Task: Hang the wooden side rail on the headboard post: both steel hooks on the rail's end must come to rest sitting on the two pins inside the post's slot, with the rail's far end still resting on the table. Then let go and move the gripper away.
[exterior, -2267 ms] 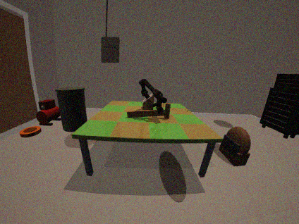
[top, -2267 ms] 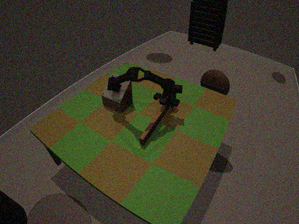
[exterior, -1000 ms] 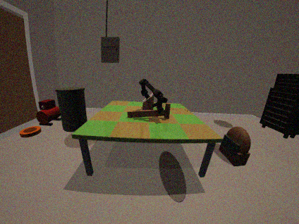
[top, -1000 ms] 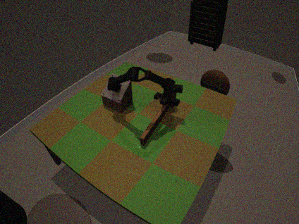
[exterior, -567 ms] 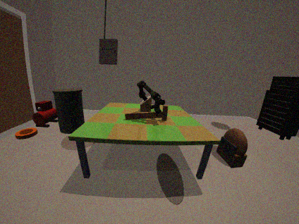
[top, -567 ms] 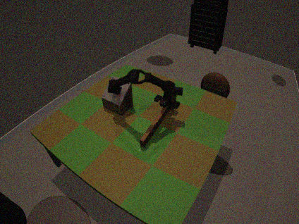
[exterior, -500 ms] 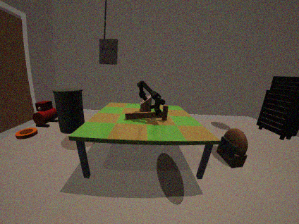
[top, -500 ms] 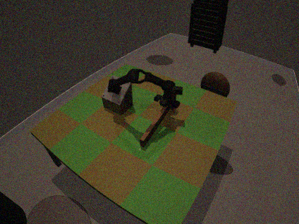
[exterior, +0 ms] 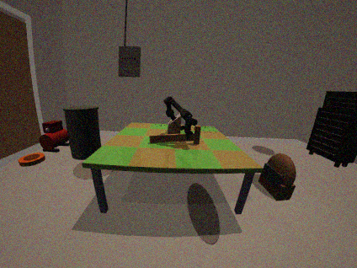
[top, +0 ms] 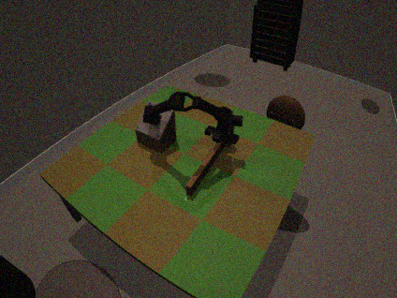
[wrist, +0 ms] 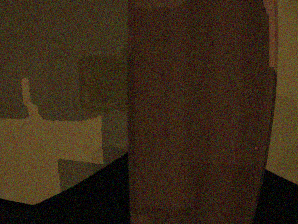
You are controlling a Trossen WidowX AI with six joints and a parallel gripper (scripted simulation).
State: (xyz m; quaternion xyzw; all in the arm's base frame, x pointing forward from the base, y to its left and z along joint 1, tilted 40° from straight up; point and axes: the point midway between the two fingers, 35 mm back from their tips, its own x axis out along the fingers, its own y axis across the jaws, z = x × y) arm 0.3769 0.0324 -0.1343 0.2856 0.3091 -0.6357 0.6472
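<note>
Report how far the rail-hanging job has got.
Done: the gripper is shut on the wooden rail near one end. In hand: that end is raised beside the post, while the far end sits on the checkered table. Left: seating both hooks on the pins, which cannot be confirmed here, then releasing and backing away.

Dark barrel point(exterior: 82, 131) standing at left of the exterior frame, beside the checkered counter point(exterior: 114, 157). Red compressor point(exterior: 53, 135) and orange ring point(exterior: 31, 158) lying further left. Grey box point(exterior: 129, 61) hanging at upper centre. Black rack point(exterior: 334, 126) leaning at right edge; brown helmet-like object point(exterior: 279, 174) sitting lower right.
</note>
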